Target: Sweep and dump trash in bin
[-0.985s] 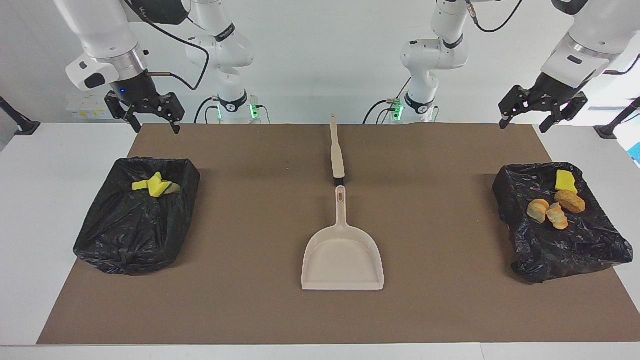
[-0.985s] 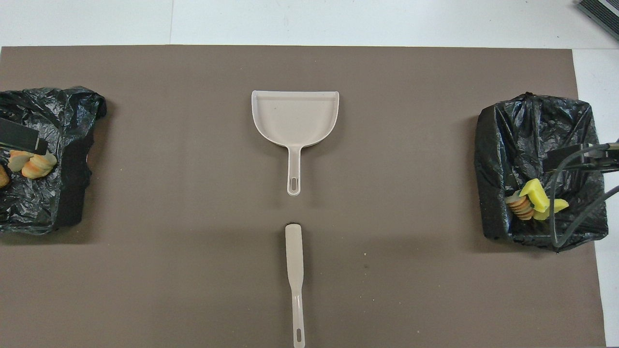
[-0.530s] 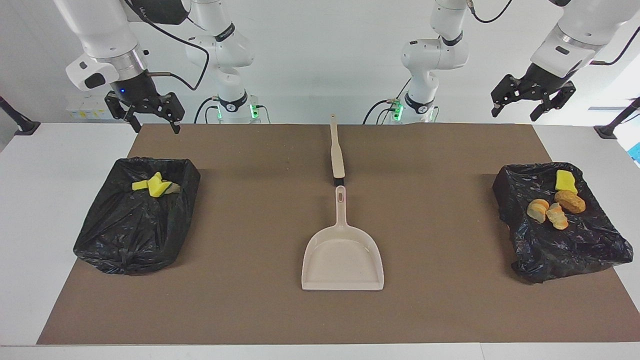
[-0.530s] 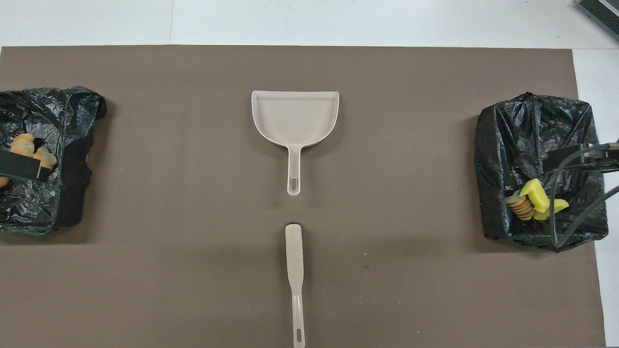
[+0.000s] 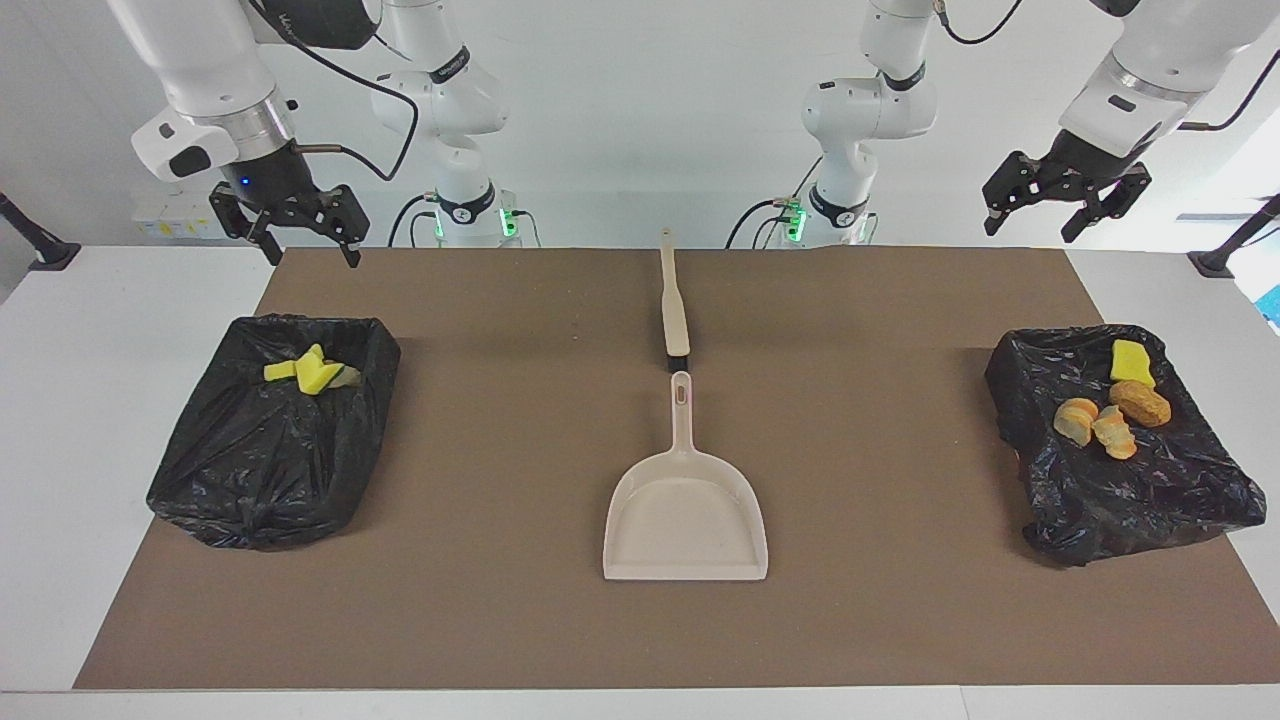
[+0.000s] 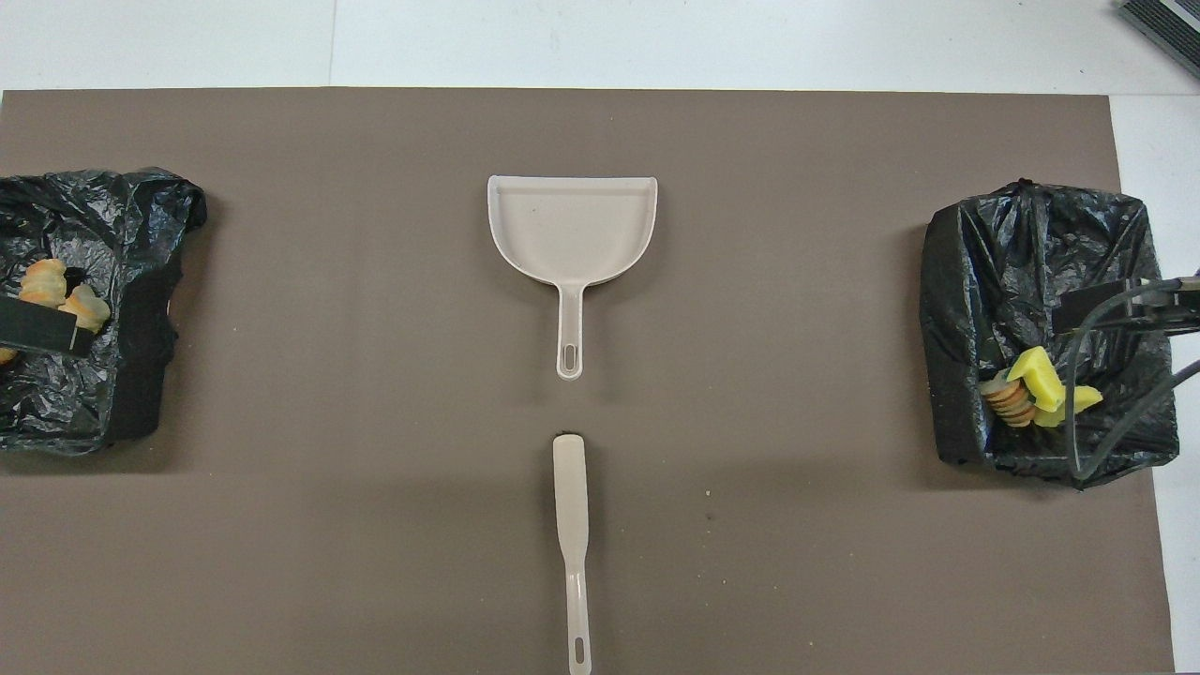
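Note:
The trash lies in two black-bagged bins. The bin (image 5: 250,490) at the right arm's end holds yellow sponge chunks (image 5: 312,373) and a tan piece (image 6: 1008,403). The bin (image 5: 1140,510) at the left arm's end holds a yellow sponge (image 5: 1131,362), an orange-brown lump (image 5: 1140,403) and pale crumbly pieces (image 5: 1095,425). My right gripper (image 5: 312,250) hangs open and empty high over its bin (image 6: 956,309). My left gripper (image 5: 1030,232) hangs open and empty high over the other bin (image 6: 141,375).
A beige dustpan (image 5: 685,515) lies mid-mat, its handle pointing toward the robots. A beige-handled brush (image 5: 675,305) lies in line with it, nearer the robots. A brown mat (image 5: 500,600) covers the white table.
My left gripper has drawn slightly back. The right arm, the trash, the dustpan and the brush have not moved.

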Controlling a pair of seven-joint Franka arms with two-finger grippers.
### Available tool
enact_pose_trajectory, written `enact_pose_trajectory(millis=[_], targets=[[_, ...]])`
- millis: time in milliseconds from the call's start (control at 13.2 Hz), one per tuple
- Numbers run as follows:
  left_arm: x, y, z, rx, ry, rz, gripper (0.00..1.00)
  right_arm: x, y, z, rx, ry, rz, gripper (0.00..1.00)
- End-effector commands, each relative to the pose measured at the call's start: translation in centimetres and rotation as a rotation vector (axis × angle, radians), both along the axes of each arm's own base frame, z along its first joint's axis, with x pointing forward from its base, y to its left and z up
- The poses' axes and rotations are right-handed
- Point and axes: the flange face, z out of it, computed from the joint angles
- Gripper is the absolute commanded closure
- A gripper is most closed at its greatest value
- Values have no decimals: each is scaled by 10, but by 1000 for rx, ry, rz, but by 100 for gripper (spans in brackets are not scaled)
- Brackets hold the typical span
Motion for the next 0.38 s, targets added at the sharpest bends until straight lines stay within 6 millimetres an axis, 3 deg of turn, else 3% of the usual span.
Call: enact_pose_trajectory(millis=[0,303], targets=[[-7,3,-1,15,-12,-6,0,-6,2,0,4,4,-14,0],[-8,3,-1,15,-4,-6,0,-6,2,1,4,3,-14,0]])
